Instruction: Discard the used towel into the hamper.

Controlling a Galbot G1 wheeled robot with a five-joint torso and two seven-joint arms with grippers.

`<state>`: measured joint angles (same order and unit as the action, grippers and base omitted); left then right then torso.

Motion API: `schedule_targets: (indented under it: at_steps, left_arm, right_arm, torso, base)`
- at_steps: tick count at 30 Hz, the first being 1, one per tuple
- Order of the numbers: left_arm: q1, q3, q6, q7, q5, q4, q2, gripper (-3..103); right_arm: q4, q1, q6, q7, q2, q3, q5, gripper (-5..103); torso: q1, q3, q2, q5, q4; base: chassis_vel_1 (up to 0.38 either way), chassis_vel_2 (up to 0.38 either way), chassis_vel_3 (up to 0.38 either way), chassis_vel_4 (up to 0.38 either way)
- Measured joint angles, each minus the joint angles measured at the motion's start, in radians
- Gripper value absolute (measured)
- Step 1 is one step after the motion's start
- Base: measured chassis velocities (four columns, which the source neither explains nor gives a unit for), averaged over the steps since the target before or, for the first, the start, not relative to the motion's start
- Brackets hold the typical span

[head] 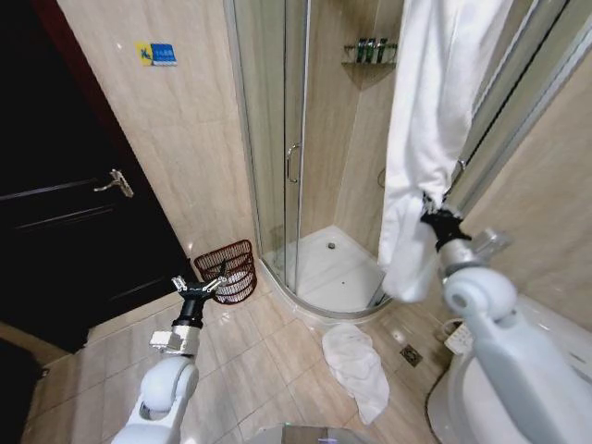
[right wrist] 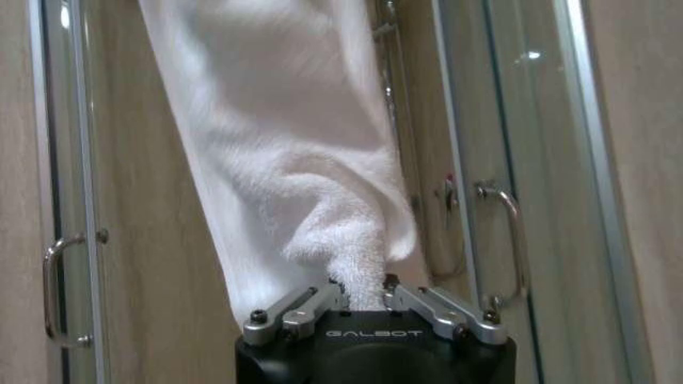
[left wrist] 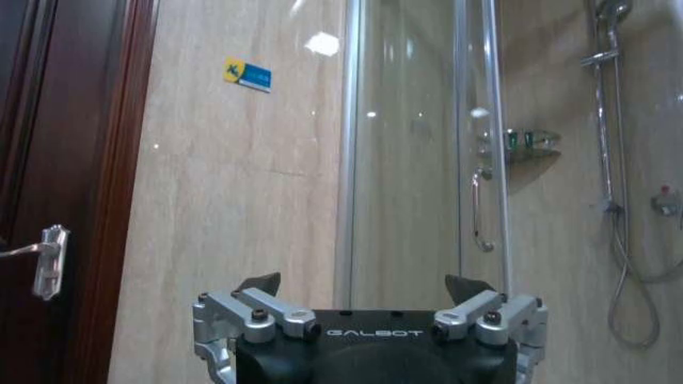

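1. While the big white towel (head: 425,120) hangs full length over the shower enclosure (head: 277,139), the right gripper (head: 431,205) has its jaws clenched on a fold near the towel's lower part; the right wrist view shows the cloth pinched between them, the rest of the fabric rising straight up above the jaws.

2. Judging the step: this looks like the grab stage, with the towel seized but not yet pulled free. The next move would call for drawing it down and clear of the glass, then carrying it across to the robot's left side.

3. Right arm pose: raised and stretched forward, wrist pointing up at the cloth, beside the glass panel.

4. Second towel (head: 359,365), crumpled on the floor tiles, well below the right jaws and near the shower tray. Which of the two is the used one, I cannot tell.

5. Hamper (head: 228,270): standing on the floor against the wall, next to the shower's edge, just beyond the left jaws and well apart from the right ones.

6. Left gripper (head: 199,284): low, arm extended toward the hamper, jaws released and holding nothing.
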<state>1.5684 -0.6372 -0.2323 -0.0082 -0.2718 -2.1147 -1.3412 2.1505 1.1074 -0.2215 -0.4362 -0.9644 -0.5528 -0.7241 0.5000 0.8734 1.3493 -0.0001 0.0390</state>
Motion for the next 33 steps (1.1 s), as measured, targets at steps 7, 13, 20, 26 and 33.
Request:
schedule_targets:
  at_steps: [7,13,20,26,33]
  left_arm:
    - [-0.002,0.003,0.001,0.001,-0.002,0.0,0.005,100]
    - [0.013,0.003,-0.009,0.002,-0.008,0.01,0.016,100]
    - [0.015,0.019,-0.027,0.008,-0.013,0.023,0.021,100]
    - [0.005,0.031,-0.029,0.014,-0.023,0.025,0.024,100]
    - [-0.003,0.048,-0.036,0.015,-0.023,0.034,0.014,100]
  right_arm:
    - [0.035,0.153,0.04,0.051,-0.101,-0.01,0.126,10]
    - [0.081,0.263,0.077,0.08,-0.163,-0.008,0.232,10]
    - [0.214,0.479,0.219,0.168,-0.395,0.046,0.542,10]
    - [0.256,0.571,0.313,0.182,-0.474,0.047,0.664,10]
    - [0.31,0.546,0.27,0.148,-0.46,0.029,0.619,10]
  torso:
    - [0.0,0.0,0.0,-0.0001,-0.0001]
    - [0.0,0.0,0.0,-0.0001,0.0002]
    - [0.0,0.0,0.0,0.0,-0.0001]
    - [0.0,0.0,0.0,-0.0001,0.0001]
    - [0.0,0.0,0.0,0.0001,0.0002]
  base:
    - [0.0,0.0,0.0,0.0]
    - [0.0,0.0,0.0,0.0]
    - [0.0,0.0,0.0,0.0]
    - [0.0,0.0,0.0,0.0]
    - [0.0,0.0,0.0,0.0]
